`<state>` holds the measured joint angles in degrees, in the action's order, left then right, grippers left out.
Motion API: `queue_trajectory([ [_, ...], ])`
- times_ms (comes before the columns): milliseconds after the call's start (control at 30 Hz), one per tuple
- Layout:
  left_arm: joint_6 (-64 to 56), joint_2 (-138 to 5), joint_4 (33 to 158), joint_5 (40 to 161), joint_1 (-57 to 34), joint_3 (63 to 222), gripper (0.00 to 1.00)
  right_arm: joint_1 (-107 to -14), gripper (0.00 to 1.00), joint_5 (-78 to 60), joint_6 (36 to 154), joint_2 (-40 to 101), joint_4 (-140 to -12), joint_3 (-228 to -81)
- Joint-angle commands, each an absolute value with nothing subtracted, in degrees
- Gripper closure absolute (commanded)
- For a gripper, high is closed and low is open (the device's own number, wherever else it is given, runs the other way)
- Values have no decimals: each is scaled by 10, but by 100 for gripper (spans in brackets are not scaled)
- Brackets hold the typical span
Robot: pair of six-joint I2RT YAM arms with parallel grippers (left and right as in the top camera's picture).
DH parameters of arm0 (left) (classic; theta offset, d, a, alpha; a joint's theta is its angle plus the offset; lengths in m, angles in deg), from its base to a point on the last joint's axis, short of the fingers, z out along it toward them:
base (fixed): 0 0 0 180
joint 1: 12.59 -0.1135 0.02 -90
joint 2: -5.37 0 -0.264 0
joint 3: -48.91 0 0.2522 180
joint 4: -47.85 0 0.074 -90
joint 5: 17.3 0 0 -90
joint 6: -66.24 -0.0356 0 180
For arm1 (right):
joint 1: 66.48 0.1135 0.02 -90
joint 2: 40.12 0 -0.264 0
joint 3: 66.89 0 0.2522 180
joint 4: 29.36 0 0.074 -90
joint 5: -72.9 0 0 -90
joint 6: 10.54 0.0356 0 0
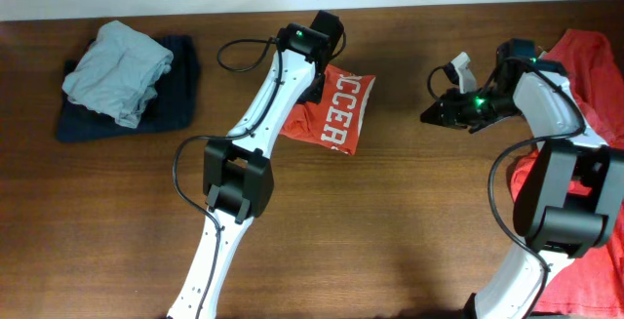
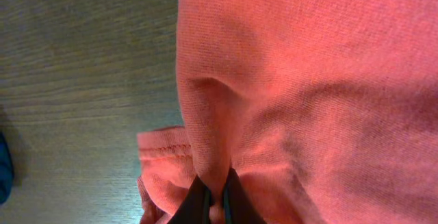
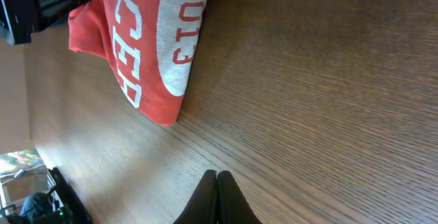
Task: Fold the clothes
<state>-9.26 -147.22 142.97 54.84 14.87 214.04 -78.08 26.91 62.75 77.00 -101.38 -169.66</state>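
At the back middle of the table, the folded shirt lies flat as a compact red packet, white block lettering facing up; the letters "CCER" read clearly from overhead. My left arm reaches over its far left corner and covers that part from above. Left pincer: jaws drawn narrow, nipping a raised ridge of the shirt's cloth between the tips; a stitched hem edge shows just to the left of the pinch, lying on the wood. Right pincer: tips pressed together, nothing between them, hanging above bare wood to the right of the folded shirt and apart from it. From that wrist the shirt's near edge shows a white oval patch with "2013" printed in red. Right edge of the table: heap of shirts, same red, unfolded and rumpled, running down beside and behind my right arm. Far left of the table: a crumpled grey garment resting on top of a dark blue garment, well apart from both pincers.
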Motion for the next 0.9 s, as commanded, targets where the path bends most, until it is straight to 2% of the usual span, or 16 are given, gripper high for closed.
queue_trajectory([
  [0, -106, -1473, 1423, 532, 142, 2142, 90, -760, 96, 273, 623, 754, -1012, -1693],
  [100, -106, -1473, 1422, 518, 142, 2142, 48, -749, 96, 273, 623, 754, -1012, -1693],
  [133, -106, -1473, 1421, 506, 142, 2142, 37, -746, 96, 273, 623, 754, -1012, -1693],
  [167, -106, -1471, 1422, 489, 142, 2146, 30, -743, 96, 273, 623, 754, -1010, -1693],
  [233, -106, -1465, 1423, 463, 140, 2159, 23, -735, 96, 282, 624, 754, -999, -1694],
  [367, -106, -1451, 1429, 499, 129, 2203, 20, -718, 96, 331, 663, 754, -950, -1694],
  [400, -106, -1449, 1431, 520, 126, 2211, 23, -711, 96, 335, 677, 754, -930, -1694],
  [467, -109, -1443, 1440, 617, 110, 2232, 67, -692, 96, 333, 711, 754, -876, -1694],
  [500, -120, -1441, 1441, 664, 102, 2237, 86, -683, 96, 333, 722, 754, -854, -1694],
  [533, -127, -1441, 1442, 703, 95, 2238, 100, -674, 96, 333, 734, 754, -834, -1694],
  [633, -143, -1441, 1448, 813, 71, 2237, 100, -644, 96, 325, 758, 754, -780, -1694],
  [733, -192, -1449, 1455, 935, 41, 2235, 100, -606, 96, 229, 791, 754, -730, -1694],
  [867, -205, -1460, 1473, 956, 13, 2235, 100, -573, 96, 158, 796, 757, -696, -1694],
])
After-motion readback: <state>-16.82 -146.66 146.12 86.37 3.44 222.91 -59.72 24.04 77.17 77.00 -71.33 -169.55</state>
